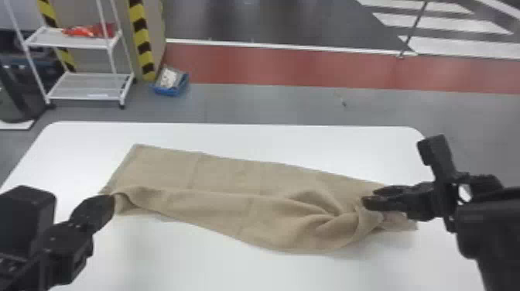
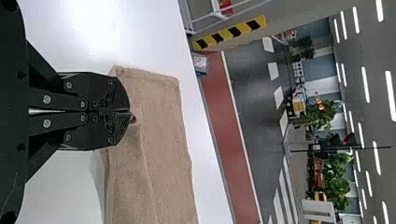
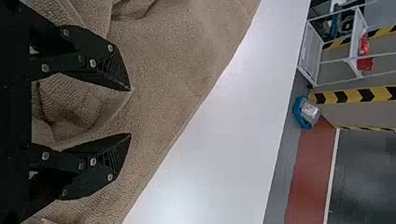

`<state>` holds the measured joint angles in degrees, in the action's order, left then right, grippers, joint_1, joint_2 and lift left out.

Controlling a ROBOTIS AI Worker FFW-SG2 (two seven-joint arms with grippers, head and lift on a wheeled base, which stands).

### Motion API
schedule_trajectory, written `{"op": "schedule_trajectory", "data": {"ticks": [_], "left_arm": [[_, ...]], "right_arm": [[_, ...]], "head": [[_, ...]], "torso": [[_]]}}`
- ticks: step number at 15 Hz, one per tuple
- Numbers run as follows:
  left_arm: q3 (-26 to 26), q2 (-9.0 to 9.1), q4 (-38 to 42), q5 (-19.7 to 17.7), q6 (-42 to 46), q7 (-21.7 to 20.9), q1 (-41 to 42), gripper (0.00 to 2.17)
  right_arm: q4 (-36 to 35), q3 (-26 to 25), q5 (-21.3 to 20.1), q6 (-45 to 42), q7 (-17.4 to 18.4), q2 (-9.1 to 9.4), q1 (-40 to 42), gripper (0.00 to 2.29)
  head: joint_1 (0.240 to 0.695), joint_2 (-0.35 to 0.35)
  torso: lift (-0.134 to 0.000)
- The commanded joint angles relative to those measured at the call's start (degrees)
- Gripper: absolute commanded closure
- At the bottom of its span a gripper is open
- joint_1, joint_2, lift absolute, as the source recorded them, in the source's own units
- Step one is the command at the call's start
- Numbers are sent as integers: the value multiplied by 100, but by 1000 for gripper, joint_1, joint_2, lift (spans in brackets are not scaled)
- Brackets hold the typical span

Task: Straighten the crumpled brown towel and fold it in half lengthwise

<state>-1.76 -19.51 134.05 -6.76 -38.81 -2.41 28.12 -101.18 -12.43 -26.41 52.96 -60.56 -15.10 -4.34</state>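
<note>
One brown towel (image 1: pixel 240 174) stretches across one white table (image 1: pixel 271 139), in the middle; its far part lies fairly flat, its near edge curls over from the left end, and creases gather and twist towards the right end; two grippers are at it, the left gripper (image 1: pixel 113 203) at its left end and the right gripper (image 1: pixel 370 197) over the rumpled right end.

The left wrist view shows the jaws of the left gripper (image 2: pixel 130 112) clenched together, grasping a small pinch of the towel at their tips; farther off there are leafy plants (image 2: pixel 322 109) and several ceiling lights (image 2: pixel 391 95).

The right wrist view shows the jaws of the right gripper (image 3: pixel 130 112) released and well apart, with a raised fold of towel between them, its pointed end beside one fingertip.

The head view gives one white rack (image 1: pixel 85 87) with two shelves in sight; red items (image 1: pixel 91 30), too blurred to count, lie on the upper one; two yellow-and-black striped strips (image 1: pixel 140 38) stand near it; one blue bin (image 1: pixel 166 91) is on the floor (image 1: pixel 247 104), with a pale packet (image 1: pixel 169 77) in it, its contents too blurred to tell.
</note>
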Motion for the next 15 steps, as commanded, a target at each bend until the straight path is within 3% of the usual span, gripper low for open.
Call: {"op": "schedule_trajectory", "data": {"ticks": [1, 5, 15], "left_arm": [[9, 0, -1, 8, 0, -5, 0, 1420], [9, -35, -1, 26, 0, 4, -26, 1416], [70, -35, -54, 70, 0, 30, -70, 1416]], "right_arm": [[89, 48, -102, -44, -9, -19, -67, 589], [248, 180, -154, 44, -150, -63, -243, 704], [564, 443, -242, 308, -826, -169, -533, 704]], "head": [[695, -120], [695, -120], [695, -83]], "torso": [[-124], [-124], [-124]]}}
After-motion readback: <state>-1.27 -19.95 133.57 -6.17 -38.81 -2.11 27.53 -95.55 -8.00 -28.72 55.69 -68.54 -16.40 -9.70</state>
